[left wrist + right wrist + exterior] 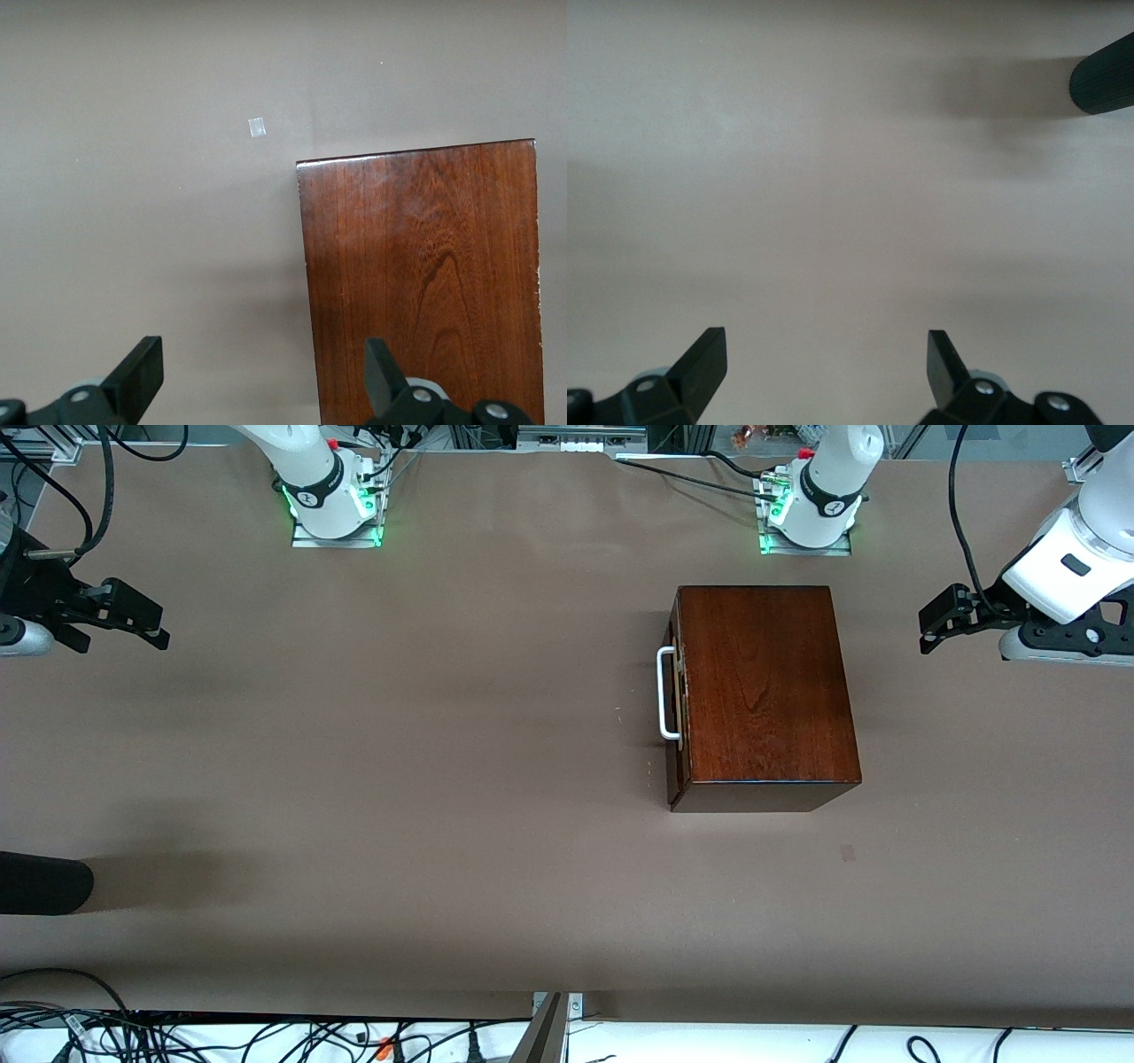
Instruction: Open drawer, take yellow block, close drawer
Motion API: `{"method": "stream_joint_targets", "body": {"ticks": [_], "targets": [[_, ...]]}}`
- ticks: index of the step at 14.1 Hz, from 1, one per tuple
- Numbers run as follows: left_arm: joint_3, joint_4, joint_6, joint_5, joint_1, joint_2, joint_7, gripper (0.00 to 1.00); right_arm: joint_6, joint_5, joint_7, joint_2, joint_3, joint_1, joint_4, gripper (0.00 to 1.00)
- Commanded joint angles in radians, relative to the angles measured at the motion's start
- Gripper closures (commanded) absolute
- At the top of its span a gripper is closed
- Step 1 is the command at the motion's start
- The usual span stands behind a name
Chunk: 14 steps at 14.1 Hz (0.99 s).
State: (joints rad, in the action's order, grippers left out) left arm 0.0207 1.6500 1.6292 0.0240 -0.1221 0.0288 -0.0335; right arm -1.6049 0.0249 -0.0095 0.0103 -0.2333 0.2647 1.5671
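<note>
Only front view shows drawer (677, 691) shut, wrist views show left gripper (263, 376), right gripper (827, 367) fingers spread, empty.

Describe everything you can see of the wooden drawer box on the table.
The wooden box is a glossy, mahogany-coloured rectangular case with visible grain, standing flat on the brown table toward the left arm's end. Its drawer is shut, and the front faces the right arm's end. The front carries a white U-shaped handle. Nothing touches the box except the table; both claws are away from it. The drawer's contents are hidden.
</note>
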Motion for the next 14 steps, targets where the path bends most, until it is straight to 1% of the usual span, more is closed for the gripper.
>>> {"method": "stream_joint_targets", "body": {"ticks": [1, 5, 7, 12, 13, 14], "targets": [[-0.010, 0.011, -0.003, -0.021, 0.013, 0.016, 0.012, 0.00, 0.002, 0.006, -0.003, 0.007, 0.003, -0.002, -0.019, 0.00], [-0.013, 0.005, -0.009, -0.009, -0.001, 0.007, 0.014, 0.00, 0.002, 0.006, -0.003, 0.007, 0.003, -0.002, -0.019, 0.00], [-0.038, -0.005, -0.029, -0.009, 0.002, 0.008, -0.014, 0.00, 0.002, 0.006, -0.003, 0.007, 0.003, -0.002, -0.019, 0.00], [-0.044, -0.016, -0.034, -0.016, -0.002, 0.005, -0.029, 0.00, 0.002, 0.006, -0.003, 0.007, 0.003, -0.002, -0.019, 0.00], [-0.050, -0.016, -0.034, -0.016, -0.005, 0.002, -0.028, 0.00, 0.002, 0.006, -0.003, 0.007, 0.003, -0.002, -0.019, 0.00], [-0.079, -0.018, -0.034, -0.018, -0.005, 0.000, -0.032, 0.00, 0.002, 0.006, -0.003, 0.007, 0.003, -0.002, -0.019, 0.00]]}}
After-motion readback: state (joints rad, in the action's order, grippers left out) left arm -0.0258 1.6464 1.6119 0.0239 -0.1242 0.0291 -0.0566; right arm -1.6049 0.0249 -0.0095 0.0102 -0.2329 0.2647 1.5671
